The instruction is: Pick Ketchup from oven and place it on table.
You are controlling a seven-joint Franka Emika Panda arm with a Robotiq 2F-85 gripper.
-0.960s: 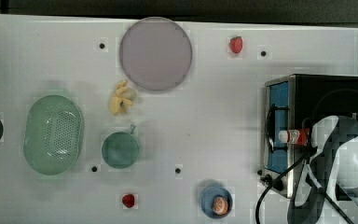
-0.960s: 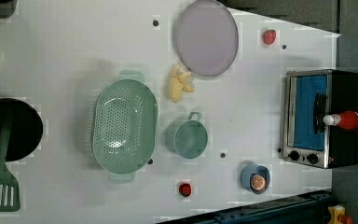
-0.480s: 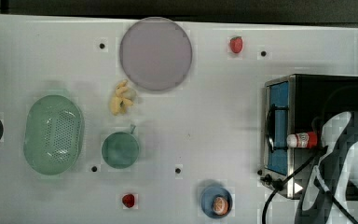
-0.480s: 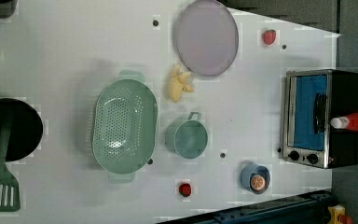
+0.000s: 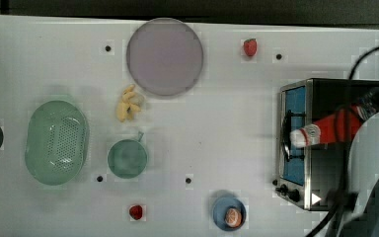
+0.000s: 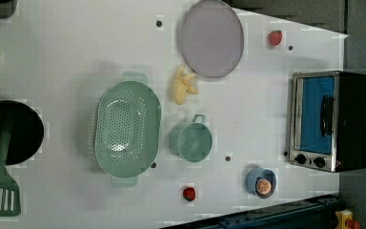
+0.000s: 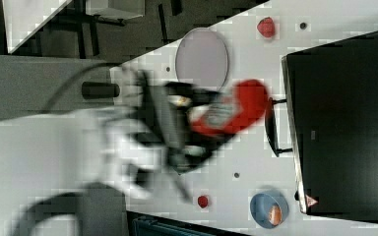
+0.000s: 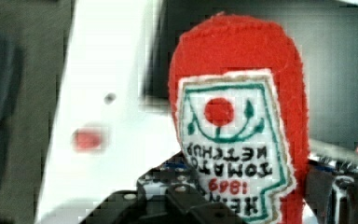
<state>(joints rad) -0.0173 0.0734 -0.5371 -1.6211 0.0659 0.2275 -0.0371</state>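
Top view: the slim red ketchup bottle with white cap (image 5: 325, 131) sits in the claw (image 5: 362, 106) above the black boxy toaster oven (image 5: 321, 143), cap over the door; a second ago it lay lower on the top view's right.

Left view: the bottle has gone from beside the oven (image 6: 331, 121).

Right view: it rides, blurred, over the white dotted tabletop (image 7: 256, 162).

Wrist view: the claw holds the label (image 8: 233, 149). Lifted clear; placing remains.
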